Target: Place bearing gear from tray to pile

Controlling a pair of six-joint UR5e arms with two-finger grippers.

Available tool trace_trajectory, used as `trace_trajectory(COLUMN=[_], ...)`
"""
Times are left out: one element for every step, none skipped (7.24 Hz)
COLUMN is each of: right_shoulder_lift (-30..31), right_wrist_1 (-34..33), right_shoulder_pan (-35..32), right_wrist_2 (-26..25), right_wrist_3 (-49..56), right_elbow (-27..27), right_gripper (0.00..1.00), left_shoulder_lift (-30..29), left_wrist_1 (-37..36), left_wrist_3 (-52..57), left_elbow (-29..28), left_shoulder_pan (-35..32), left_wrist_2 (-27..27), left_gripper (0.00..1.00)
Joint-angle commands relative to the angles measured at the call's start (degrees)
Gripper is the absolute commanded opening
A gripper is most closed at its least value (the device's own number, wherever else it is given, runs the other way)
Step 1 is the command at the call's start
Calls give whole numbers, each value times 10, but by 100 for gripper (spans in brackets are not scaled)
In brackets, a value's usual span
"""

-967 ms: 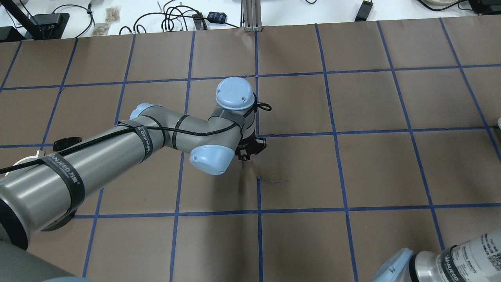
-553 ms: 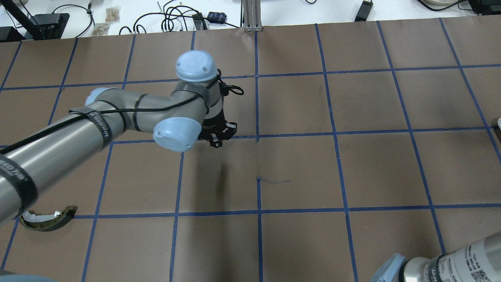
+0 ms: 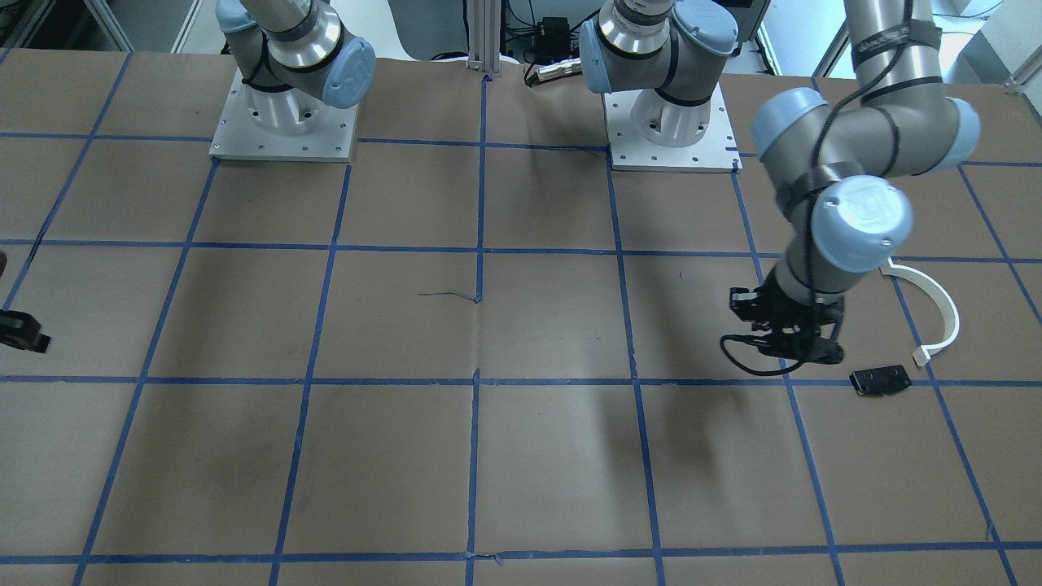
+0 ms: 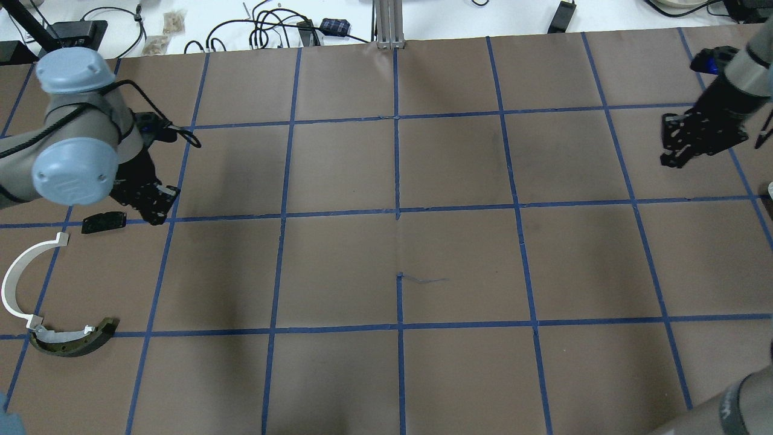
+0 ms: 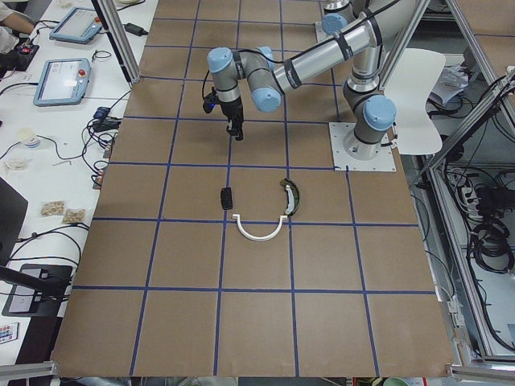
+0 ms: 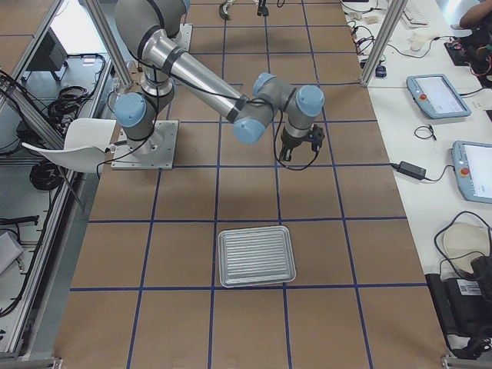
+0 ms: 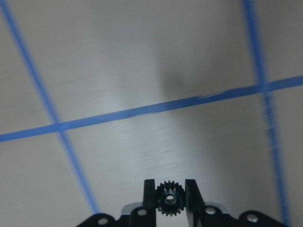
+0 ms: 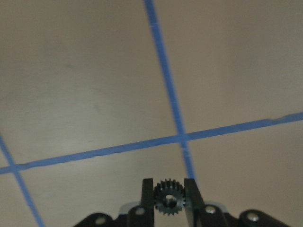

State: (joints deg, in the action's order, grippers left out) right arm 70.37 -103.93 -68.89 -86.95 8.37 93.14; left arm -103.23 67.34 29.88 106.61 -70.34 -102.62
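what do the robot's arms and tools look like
Both arms are silver-grey tubes with rounded pale blue joint caps: left arm, right arm. A black braided cable runs along the left arm, held by black straps with white lettering. The left tool and right tool are black with two flat parallel fingers.

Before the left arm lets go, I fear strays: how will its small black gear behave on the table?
Likely light and stiff: the gear is tiny and sits pinched in the left end effector. Being round, it may roll if it lands on its teeth; flat, it should stay put. The table looks smooth, so it could slide.
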Motion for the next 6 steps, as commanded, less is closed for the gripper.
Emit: trace_trajectory(right_shoulder_lift=[-1,-8,-23,-38,-60,-79], right_wrist_1=[-23,-39,-55,-88,-95,-128], right_shoulder_pan=[-195,-265,-325,-369,-401,-429], right_wrist_2=[24,51,73,72,81,87], right_wrist_3=[-246,-335,-384,-427,-464,-490], right_elbow=[14,14,14,14,14,14], right_gripper=[0,0,0,0,0,0], left_shoulder_lift=[-15,-28,-38,-53,-66,-70], left_wrist_1=[-5,-4,-5,-35,-42,-42], left_wrist_3=[89,97,97,98,101,105], left_elbow=[6,6,6,6,4,2], left_shoulder_pan=[118,146,152,154,155,170], left_wrist_2=[34,68,68,66,66,66], left_gripper=[0,0,0,0,12,65])
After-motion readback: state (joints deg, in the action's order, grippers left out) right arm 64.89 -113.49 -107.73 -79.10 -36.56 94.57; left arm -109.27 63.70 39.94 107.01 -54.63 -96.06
